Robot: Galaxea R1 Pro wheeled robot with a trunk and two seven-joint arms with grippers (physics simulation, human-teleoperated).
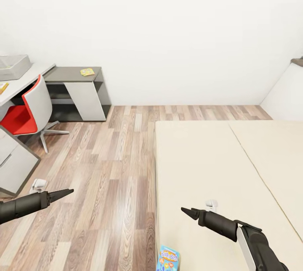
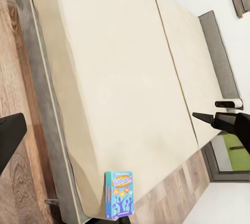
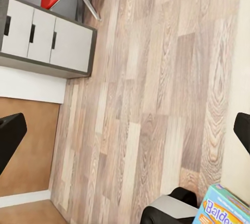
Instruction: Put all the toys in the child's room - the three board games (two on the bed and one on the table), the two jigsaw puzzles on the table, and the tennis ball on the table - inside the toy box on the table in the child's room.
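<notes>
A small blue board game (image 1: 168, 258) with purple lettering lies on the near corner of the beige bed (image 1: 210, 170); it also appears in the left wrist view (image 2: 119, 194) and the right wrist view (image 3: 225, 209). My right gripper (image 1: 186, 211) hovers open over the bed, a little beyond the game. Over the wood floor to the bed's left, my left gripper (image 1: 67, 191) is open and empty. The light-grey toy box (image 1: 12, 67) stands on the pale table (image 1: 31, 78) at the far left. A thin yellowish jigsaw puzzle (image 1: 87, 71) lies on the lower dark-grey desk.
A red and white swivel chair (image 1: 29, 111) stands at the table. A grey drawer unit (image 1: 14, 161) sits under the table near my left arm. Wood floor (image 1: 113, 170) runs between the bed and the desks. White walls close the room behind.
</notes>
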